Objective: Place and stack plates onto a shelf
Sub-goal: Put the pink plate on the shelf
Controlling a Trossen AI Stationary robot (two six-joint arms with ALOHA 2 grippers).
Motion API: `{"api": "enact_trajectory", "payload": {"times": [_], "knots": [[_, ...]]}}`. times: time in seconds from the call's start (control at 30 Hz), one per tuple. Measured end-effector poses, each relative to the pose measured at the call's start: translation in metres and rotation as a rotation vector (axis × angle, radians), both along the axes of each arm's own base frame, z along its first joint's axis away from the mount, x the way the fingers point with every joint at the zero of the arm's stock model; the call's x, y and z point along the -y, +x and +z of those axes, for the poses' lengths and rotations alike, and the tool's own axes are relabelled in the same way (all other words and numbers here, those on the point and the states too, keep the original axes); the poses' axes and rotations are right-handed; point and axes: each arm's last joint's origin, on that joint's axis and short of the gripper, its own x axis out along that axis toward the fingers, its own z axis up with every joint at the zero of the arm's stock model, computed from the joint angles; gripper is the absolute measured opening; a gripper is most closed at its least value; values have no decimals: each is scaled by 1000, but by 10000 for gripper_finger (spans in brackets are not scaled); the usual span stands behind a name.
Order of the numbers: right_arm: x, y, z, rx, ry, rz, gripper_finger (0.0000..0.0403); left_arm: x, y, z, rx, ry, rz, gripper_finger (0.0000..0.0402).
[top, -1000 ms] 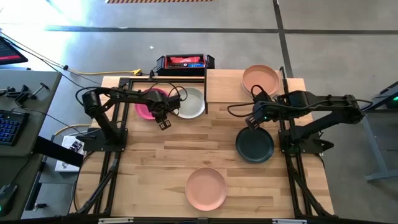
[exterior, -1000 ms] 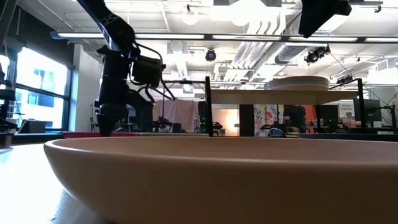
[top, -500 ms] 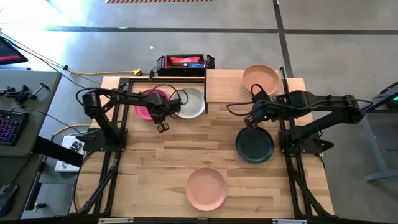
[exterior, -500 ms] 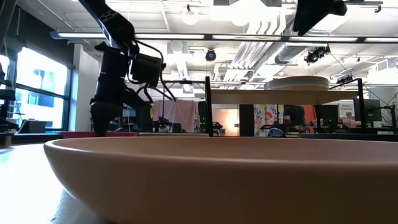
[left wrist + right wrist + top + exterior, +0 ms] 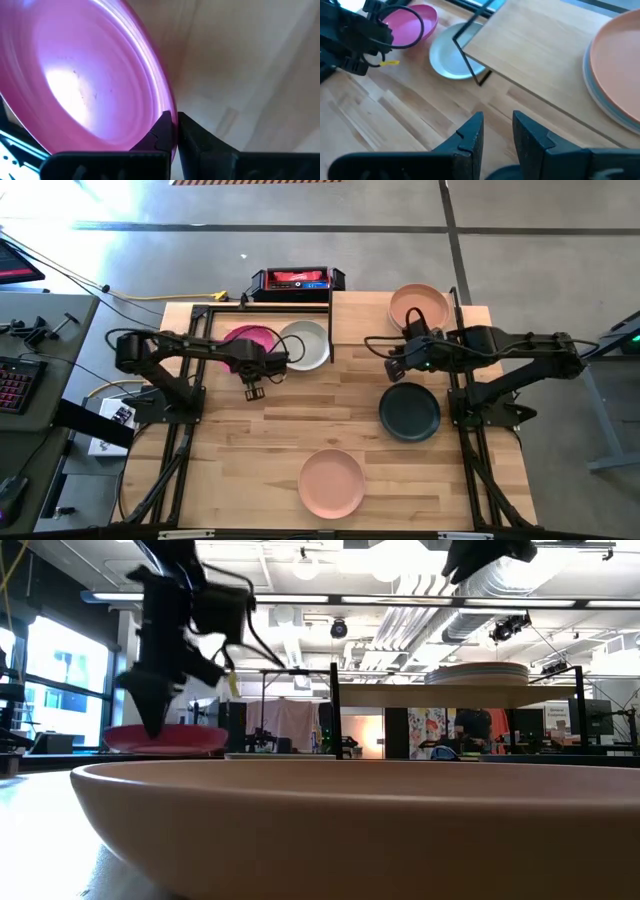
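No readable writing was seen on any plate or on the shelf (image 5: 395,320). The magenta plate (image 5: 243,340) was pinched at its rim by the left gripper (image 5: 252,385), jaws closed on it; only the low view showed it lifted clear of the table (image 5: 270,440). The grey plate (image 5: 306,344) lay beside it. The right gripper (image 5: 393,367), jaws narrowly parted and holding nothing, hung above the table just beyond the teal plate (image 5: 409,412). The right wrist view showed a stack (image 5: 615,85) on the shelf.
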Motion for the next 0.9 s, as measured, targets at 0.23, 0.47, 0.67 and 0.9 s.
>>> {"api": "enact_trajectory", "payload": {"times": [0.23,0.47,0.67,0.9], "knots": [[0,5,4,30,-42,50,85,14,-16,35,113,64,-46,1],[1,10,10,107,-97,26,123,28,-26,66,183,121,-282,1],[11,19,20,269,-76,-44,137,34,-19,93,164,219,-552,1],[31,41,18,354,6,-37,138,39,-11,122,111,285,-863,1]]}}
